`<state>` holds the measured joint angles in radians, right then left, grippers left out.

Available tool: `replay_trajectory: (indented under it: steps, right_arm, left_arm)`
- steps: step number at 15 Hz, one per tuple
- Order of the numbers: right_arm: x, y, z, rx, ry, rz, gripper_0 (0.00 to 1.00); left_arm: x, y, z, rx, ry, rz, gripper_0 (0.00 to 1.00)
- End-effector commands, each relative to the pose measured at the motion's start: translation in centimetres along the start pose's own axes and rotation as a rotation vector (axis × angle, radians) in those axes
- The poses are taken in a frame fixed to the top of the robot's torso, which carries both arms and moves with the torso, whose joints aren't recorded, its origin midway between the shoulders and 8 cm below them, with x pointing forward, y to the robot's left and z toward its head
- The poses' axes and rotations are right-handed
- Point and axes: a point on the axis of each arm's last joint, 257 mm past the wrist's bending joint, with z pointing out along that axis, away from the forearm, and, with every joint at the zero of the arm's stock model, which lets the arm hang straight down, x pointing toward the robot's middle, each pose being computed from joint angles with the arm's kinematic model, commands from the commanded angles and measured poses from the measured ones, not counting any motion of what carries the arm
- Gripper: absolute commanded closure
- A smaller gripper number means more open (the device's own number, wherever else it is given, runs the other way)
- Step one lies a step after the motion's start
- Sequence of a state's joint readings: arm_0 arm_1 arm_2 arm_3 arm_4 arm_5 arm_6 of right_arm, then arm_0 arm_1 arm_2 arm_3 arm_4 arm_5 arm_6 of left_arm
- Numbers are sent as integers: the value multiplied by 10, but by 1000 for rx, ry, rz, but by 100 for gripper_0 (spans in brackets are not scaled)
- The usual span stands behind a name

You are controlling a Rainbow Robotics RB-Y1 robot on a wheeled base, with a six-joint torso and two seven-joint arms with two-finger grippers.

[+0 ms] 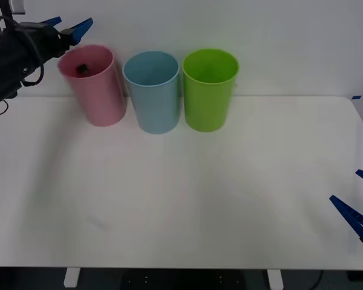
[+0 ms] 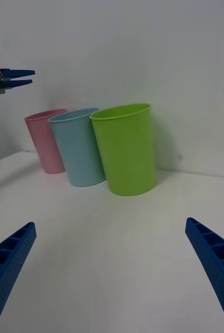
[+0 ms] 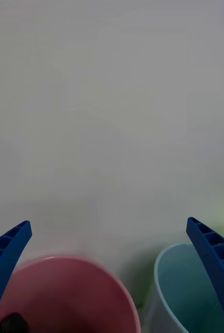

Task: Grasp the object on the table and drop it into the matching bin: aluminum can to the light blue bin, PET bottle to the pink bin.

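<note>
Two grippers, both spread wide and empty: nearest, the right gripper (image 1: 358,202) waits low at the table's (image 1: 187,199) right front edge with bare white top all the way across to the bins. Farther back, pink bin (image 1: 97,87), blue bin (image 1: 152,92) and green bin (image 1: 209,89) stand in a close row at the far edge, the bottle (image 1: 82,69) already lying dark-capped inside the pink one. Highest and farthest, the left gripper (image 1: 69,29) hangs just above the pink rim, so I judge the one real risk is a low or sideways retreat clipping that rim and toppling the bin into its blue neighbour; straight up looks open.
</note>
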<state>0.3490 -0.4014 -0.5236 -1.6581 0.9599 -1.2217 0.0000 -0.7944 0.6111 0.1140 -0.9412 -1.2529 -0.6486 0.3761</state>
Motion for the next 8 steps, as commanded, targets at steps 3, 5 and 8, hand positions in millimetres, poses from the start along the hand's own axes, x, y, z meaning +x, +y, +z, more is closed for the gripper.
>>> replay_trajectory:
  steps: [3, 5, 8]
  right_arm:
    - [0, 0, 0, 0, 0, 0, 0]
    - [0, 0, 0, 0, 0, 0, 0]
    - [0, 0, 0, 0, 0, 0, 0]
  left_arm:
    - [13, -10, -50, 32, -58, -63, 0]
    - [19, -14, -80, 40, -76, -69, 0]
    - [26, -19, -120, 64, -75, -66, 0]
